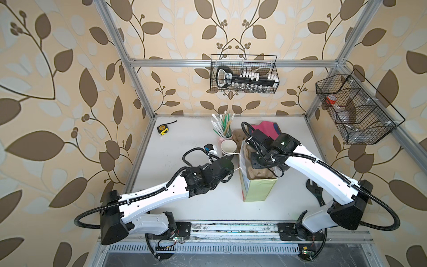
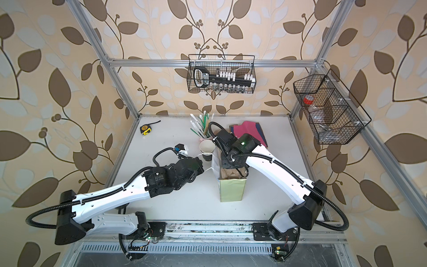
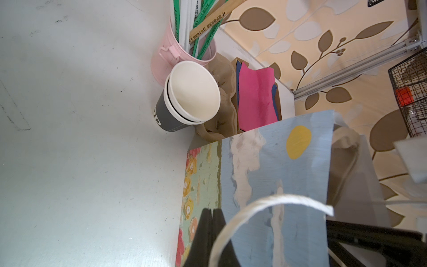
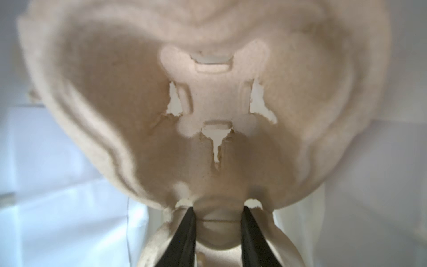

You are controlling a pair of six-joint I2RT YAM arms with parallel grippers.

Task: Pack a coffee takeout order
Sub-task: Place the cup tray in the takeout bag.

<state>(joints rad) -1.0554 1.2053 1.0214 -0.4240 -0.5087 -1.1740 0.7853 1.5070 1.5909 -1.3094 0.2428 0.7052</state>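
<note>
Carrier (image 4: pixel 208 92) sits inside the paper bag (image 1: pixel 260 189), centre ridge clamped by the right gripper (image 4: pixel 217 208), wrist bent steeply down, while the left arm (image 1: pixel 157 191) stretches toward the bag, left gripper (image 3: pixel 211 211) pinched on its cord handle (image 3: pixel 277 200).

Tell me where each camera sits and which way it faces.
Top views: overhead, looking down on the table; left arm and right arm show.
Left wrist: beside the bag, facing it and the cup stack; its shut fingers hold the handle.
Right wrist: above the bag, facing the pulp carrier; its fingers pinch it.
Shared: top and left wrist views show the bag.
</note>
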